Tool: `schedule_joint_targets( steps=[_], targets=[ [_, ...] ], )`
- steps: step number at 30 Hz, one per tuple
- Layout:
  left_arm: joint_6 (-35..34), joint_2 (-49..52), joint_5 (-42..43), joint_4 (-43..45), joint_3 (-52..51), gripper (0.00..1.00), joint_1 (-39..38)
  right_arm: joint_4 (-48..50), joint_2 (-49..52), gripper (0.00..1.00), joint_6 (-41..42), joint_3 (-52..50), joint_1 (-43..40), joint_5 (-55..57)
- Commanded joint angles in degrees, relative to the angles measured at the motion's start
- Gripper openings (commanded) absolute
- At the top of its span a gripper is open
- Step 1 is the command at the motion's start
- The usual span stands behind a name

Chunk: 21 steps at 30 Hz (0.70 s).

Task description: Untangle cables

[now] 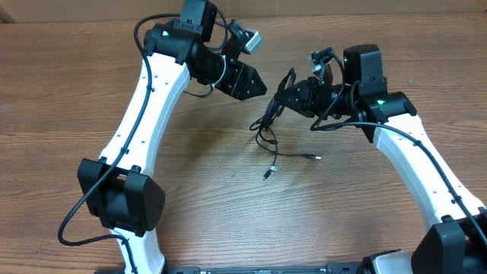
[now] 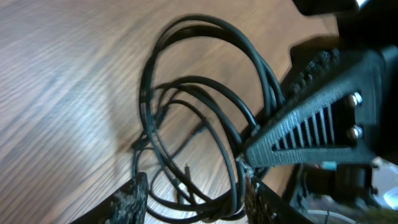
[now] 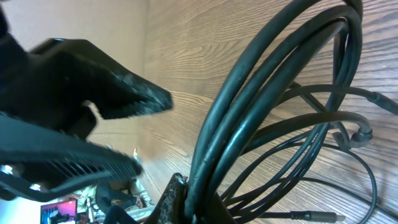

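Observation:
The cables (image 1: pixel 268 122) are a bundle of thin black cords, lifted at the top, with loose ends trailing on the wood table. One metal-tipped plug (image 1: pixel 316 157) lies to the right and another (image 1: pixel 266 175) lies nearer the front. My right gripper (image 1: pixel 288 95) is shut on the top of the bundle; the right wrist view shows its jaws (image 3: pixel 196 199) pinching several strands (image 3: pixel 261 81). My left gripper (image 1: pixel 255 82) is open just left of the bundle. In the left wrist view the cable loops (image 2: pixel 186 87) run between its spread fingers (image 2: pixel 196 202), close to the right finger.
The wooden table (image 1: pixel 190 175) fills the view. The right gripper's black body (image 2: pixel 311 118) is close in front of the left gripper. The left gripper (image 3: pixel 93 93) looms at the left of the right wrist view. Thicker arm cables run along both arms.

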Motion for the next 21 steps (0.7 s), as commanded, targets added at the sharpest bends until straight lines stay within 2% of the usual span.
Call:
schedule_joint_targets(
  steps=[1,3,7,13,16,21],
  targets=[
    [10.73,-0.26,10.75,0.22,-3.37,0.5,0.57,0.31,0.07,0.04,0.22,1.22,-0.04,-2.16],
    [13.7,-0.26,15.23,0.74,-5.2,0.5,0.63,0.31,0.07,0.04,0.22,1.22,-0.04,-2.25],
    [14.1,-0.26,16.55,1.92,-7.19,0.48,0.48,0.79,0.07,0.04,2.03,1.22,-0.04,-2.12],
    [14.1,-0.26,16.46,2.73,-7.69,0.3,0.37,0.81,0.07,0.04,2.16,1.22,-0.04,-2.1],
    [14.08,-0.26,16.5,3.19,-8.33,0.25,0.04,0.74,0.07,0.04,2.16,1.22,-0.02,-2.25],
    [14.1,-0.26,16.17,3.41,-9.07,0.26,-0.55,0.74,0.07,0.04,2.16,1.22,-0.04,-2.27]
  ],
)
